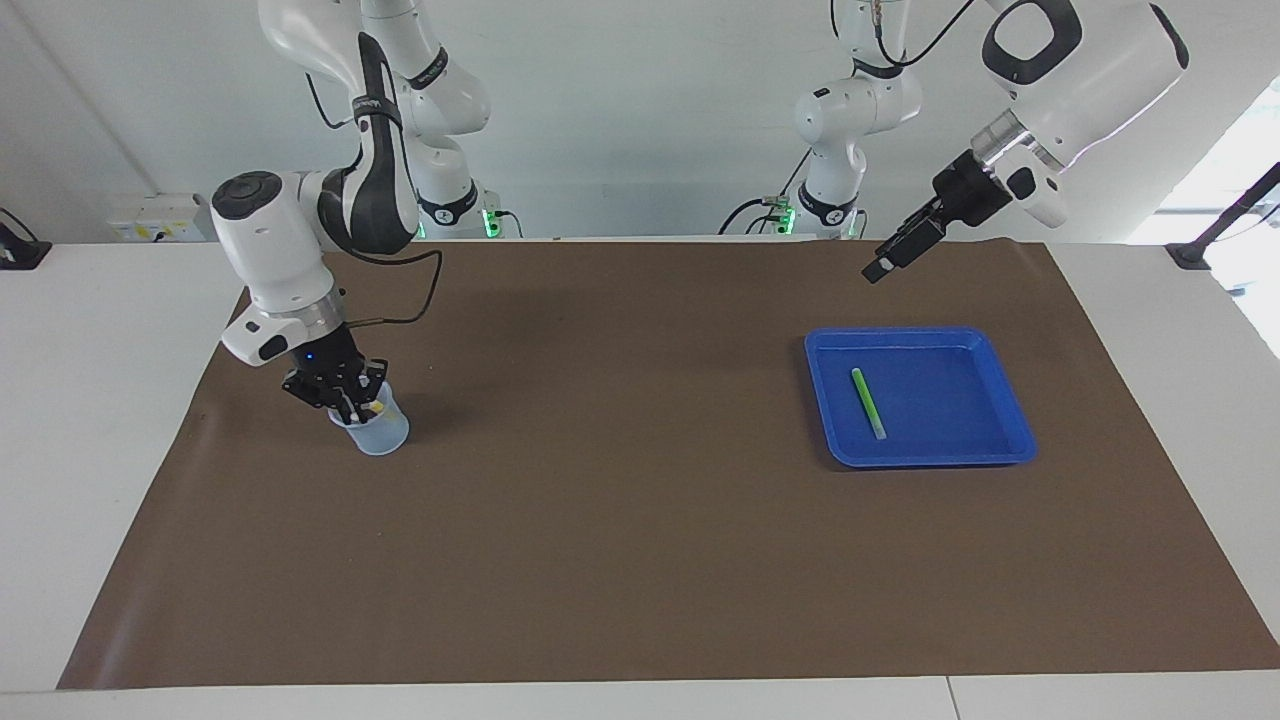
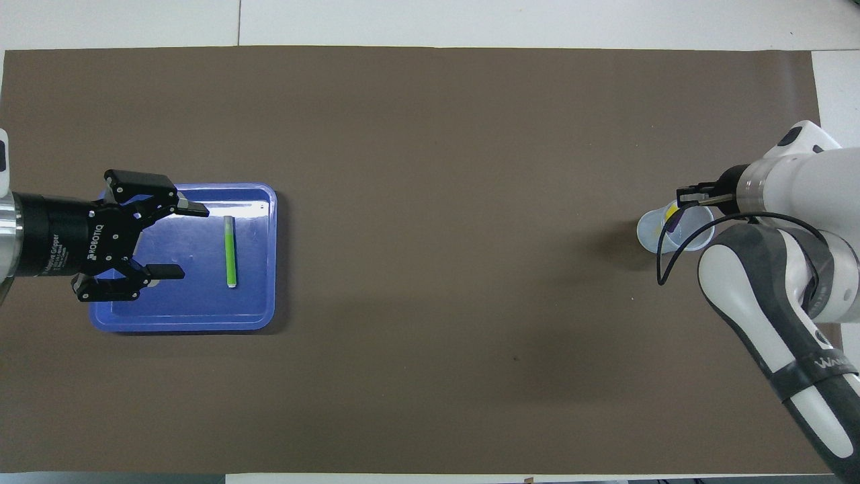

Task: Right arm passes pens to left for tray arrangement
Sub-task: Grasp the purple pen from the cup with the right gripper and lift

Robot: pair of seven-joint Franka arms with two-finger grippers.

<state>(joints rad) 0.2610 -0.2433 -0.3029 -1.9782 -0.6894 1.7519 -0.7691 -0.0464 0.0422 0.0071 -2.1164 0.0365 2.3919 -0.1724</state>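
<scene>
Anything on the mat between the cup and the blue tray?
Nothing: between the cup and the tray only bare brown mat shows, clearest in the overhead view.

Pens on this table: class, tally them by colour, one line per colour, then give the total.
Green pen, lying in the blue tray: 1
Yellow pen, in the clear cup: 1
Purple pen, in the same cup: 1
Total: 3
</scene>
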